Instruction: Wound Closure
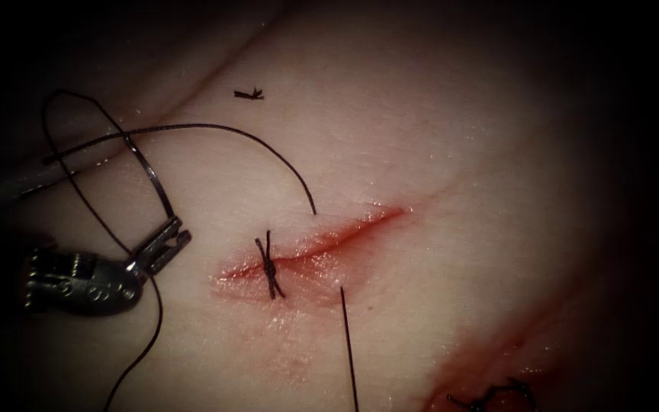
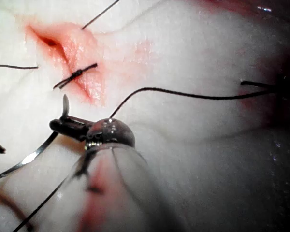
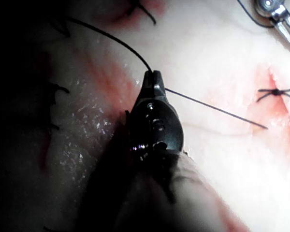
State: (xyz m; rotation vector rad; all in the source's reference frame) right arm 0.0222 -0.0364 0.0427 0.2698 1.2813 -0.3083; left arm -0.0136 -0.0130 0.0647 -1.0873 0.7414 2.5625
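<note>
The left arm's small grey metal two-jawed tool point(image 1: 163, 242) is lying on the pale tissue point(image 1: 436, 137) well to the left of the short red cut point(image 1: 322, 244), its jaws clamped tight on the thin curved steel needle point(image 1: 150, 177) near one end of its curve. The needle is arching up and away from the jaws over the tissue surface, not in the tissue. In the left wrist view the same tool point(image 2: 63, 124) is gripping the needle point(image 2: 26, 158) just beside the cut.

The right arm's dark metal tool point(image 3: 152, 77) is showing in its own wrist view, jaws pinched closed on the thin black thread point(image 3: 208, 105), which is running from the jaw tip across to the tissue near the cut.

A finished black knotted stitch point(image 1: 270, 265) is crossing the left part of the cut. Black thread point(image 1: 268, 149) is looping from beside the needle across the tissue to the cut's upper edge, and another strand is leaving the lower edge. A small cut end of thread point(image 1: 249, 94) is lying well above the cut. Red fluid point(image 1: 306, 267) is wetting the cut's edges. A second reddened patch with dark stitching point(image 1: 493, 397) is lying lower right.
</note>
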